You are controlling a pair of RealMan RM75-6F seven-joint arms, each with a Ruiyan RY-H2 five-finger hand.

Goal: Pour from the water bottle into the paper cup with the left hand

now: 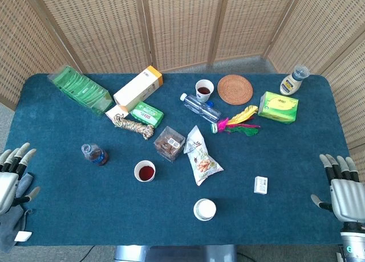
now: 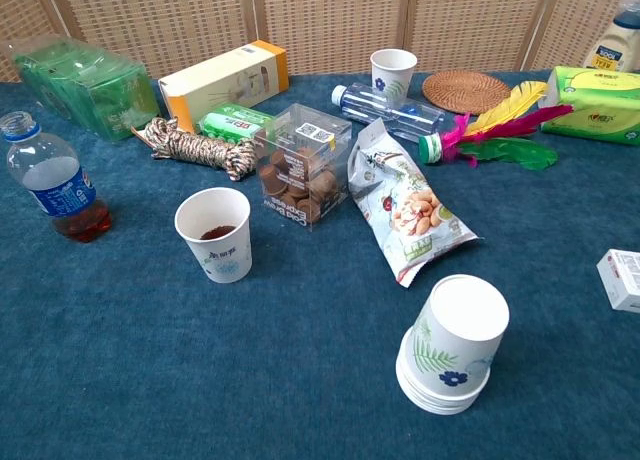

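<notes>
Now reach the open, empty left hand [image 1: 14, 174] from the counter [image 1: 68, 216] edge to the upright water bottle [image 1: 94, 154] left of the paper cup [image 1: 145, 171], grip its middle firmly, keeping the idle, open right hand [image 1: 342, 188] clear.

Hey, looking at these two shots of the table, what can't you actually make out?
- Both hands: absent from the chest view; in the head view the left hand and right hand are cut by the frame edges.
- Small clear water bottle with reddish liquid: label text too small.
- White squeeze bottle: cropped at the chest view's corner.
</notes>
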